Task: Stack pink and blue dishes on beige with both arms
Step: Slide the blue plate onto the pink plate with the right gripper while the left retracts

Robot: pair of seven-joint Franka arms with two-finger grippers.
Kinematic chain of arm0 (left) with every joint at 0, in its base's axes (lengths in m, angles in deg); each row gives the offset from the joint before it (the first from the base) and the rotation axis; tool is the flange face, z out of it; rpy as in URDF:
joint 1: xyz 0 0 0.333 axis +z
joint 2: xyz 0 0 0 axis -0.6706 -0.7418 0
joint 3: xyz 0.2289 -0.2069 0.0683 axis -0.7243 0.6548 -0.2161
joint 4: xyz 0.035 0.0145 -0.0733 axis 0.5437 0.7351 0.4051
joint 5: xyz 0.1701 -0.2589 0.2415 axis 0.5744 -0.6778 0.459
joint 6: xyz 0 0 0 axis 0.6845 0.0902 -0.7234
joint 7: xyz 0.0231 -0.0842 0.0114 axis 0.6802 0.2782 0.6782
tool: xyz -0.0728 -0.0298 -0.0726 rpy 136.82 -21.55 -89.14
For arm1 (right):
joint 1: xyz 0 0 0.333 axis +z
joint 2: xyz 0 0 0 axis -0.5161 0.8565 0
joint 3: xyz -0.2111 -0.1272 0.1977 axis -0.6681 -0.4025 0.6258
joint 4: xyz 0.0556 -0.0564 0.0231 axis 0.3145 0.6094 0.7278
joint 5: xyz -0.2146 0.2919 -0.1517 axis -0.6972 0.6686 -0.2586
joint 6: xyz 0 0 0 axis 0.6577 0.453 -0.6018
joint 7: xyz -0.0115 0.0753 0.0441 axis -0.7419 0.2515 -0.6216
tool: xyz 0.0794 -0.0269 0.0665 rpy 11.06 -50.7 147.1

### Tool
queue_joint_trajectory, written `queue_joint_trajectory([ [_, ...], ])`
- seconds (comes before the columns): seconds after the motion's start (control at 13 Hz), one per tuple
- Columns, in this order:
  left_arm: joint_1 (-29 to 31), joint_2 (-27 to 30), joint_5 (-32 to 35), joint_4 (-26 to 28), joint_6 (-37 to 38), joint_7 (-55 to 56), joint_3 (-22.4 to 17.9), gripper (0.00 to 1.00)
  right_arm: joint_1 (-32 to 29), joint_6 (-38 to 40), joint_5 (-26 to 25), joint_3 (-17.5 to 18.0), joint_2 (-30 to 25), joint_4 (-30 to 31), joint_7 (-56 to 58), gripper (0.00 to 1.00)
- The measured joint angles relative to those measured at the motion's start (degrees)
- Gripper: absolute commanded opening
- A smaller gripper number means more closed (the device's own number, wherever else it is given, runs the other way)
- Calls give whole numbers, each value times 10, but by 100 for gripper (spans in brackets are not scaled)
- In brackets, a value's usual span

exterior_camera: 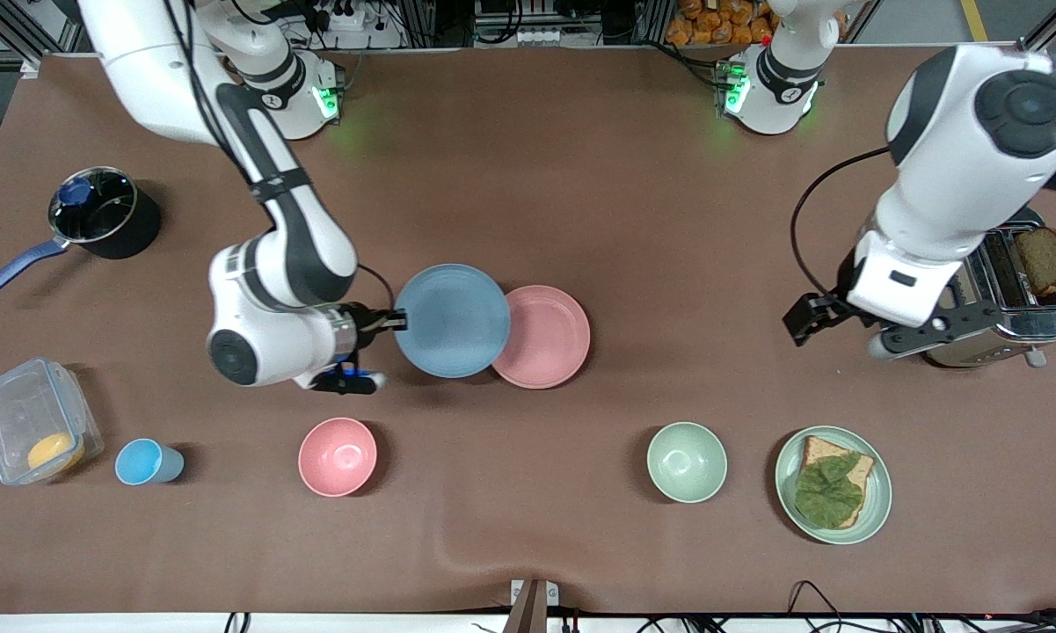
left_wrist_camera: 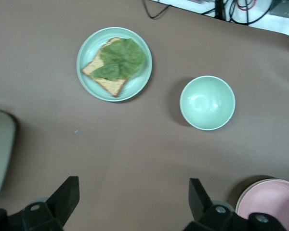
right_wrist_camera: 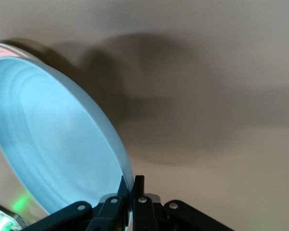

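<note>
My right gripper [exterior_camera: 397, 321] [right_wrist_camera: 131, 185] is shut on the rim of the light blue plate [exterior_camera: 451, 321] [right_wrist_camera: 53, 139]. It holds the plate above the table, and the plate's edge overlaps the pale pink plate [exterior_camera: 549, 338] [left_wrist_camera: 272, 204] [right_wrist_camera: 0, 49]. The pink plate lies flat near the middle of the table. A beige plate's rim shows under the pink plate. My left gripper [exterior_camera: 800, 318] [left_wrist_camera: 133, 202] hangs open over bare tabletop beside the toaster, with nothing between its fingers.
A pink bowl [exterior_camera: 338, 456], a blue cup [exterior_camera: 145, 462] and a clear container [exterior_camera: 31, 432] stand nearer the camera. So do a green bowl [exterior_camera: 687, 462] [left_wrist_camera: 207, 102] and a green plate with toast [exterior_camera: 833, 484] [left_wrist_camera: 114, 63]. A toaster [exterior_camera: 1007, 299] and a pot [exterior_camera: 104, 211] stand at the table's ends.
</note>
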Motion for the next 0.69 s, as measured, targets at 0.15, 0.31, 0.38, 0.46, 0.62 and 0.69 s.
queue_joint_trajectory([
  [0.15,0,5,0,-31,50,-7,1,100,33,-45,29,0,15,-1,-17,0],
  [0.31,1,16,0,-49,81,-9,2,100,57,-72,54,0,23,-2,-24,0],
  [0.38,3,23,0,-52,90,-19,2,100,64,-86,59,0,27,-3,-26,0],
  [0.46,10,29,0,-53,95,-38,2,100,69,-99,64,0,30,-3,-27,0],
  [0.62,31,32,0,-53,96,-81,1,100,75,-117,72,0,40,-4,-27,0],
  [0.69,41,32,0,-52,96,-99,1,100,76,-123,75,0,44,-4,-27,0],
])
